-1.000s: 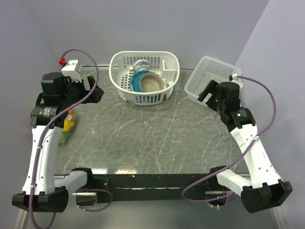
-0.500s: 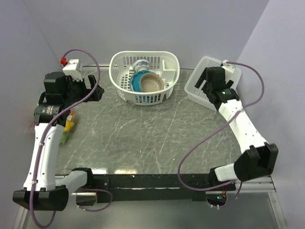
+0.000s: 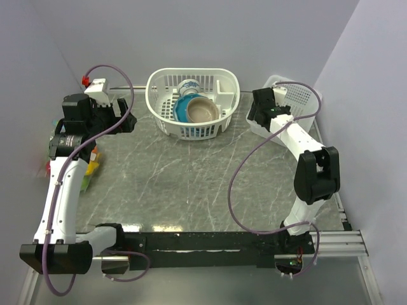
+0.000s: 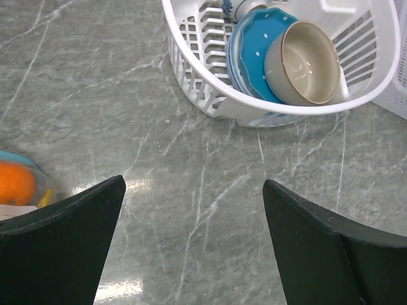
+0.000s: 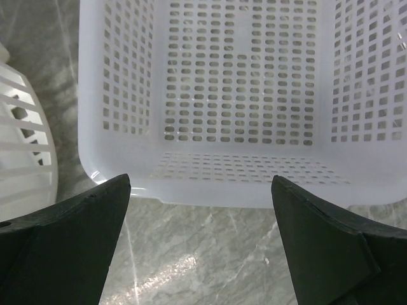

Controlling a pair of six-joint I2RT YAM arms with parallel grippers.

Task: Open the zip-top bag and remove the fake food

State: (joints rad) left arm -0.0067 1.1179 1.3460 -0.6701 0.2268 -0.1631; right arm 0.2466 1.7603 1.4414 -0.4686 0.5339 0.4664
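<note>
Left gripper (image 4: 193, 190): one, fingers spread wide, nothing between them, above the grey marbled tabletop (image 4: 159, 127).

Right gripper (image 5: 200, 184): one, spread the same way and empty, at the near wall of the perforated basket (image 5: 241, 190).

Zip-top bag (image 4: 19, 157): one, at the lower left edge of the left wrist view, partly cut off by the frame. It has a teal strip along its top, and the white patch on it is unreadable.

Fake food: one orange (image 4: 14, 183) seen through the plastic, with a yellow sliver beside it. Further pieces cannot be counted.

Baskets: two, both white. The perforated one holds nothing. The slatted oval basket (image 4: 210, 95), at the upper right of that view, holds teal plates (image 4: 254, 51), one beige bowl (image 4: 302, 60) and one blue-patterned cup (image 4: 238, 7).
</note>
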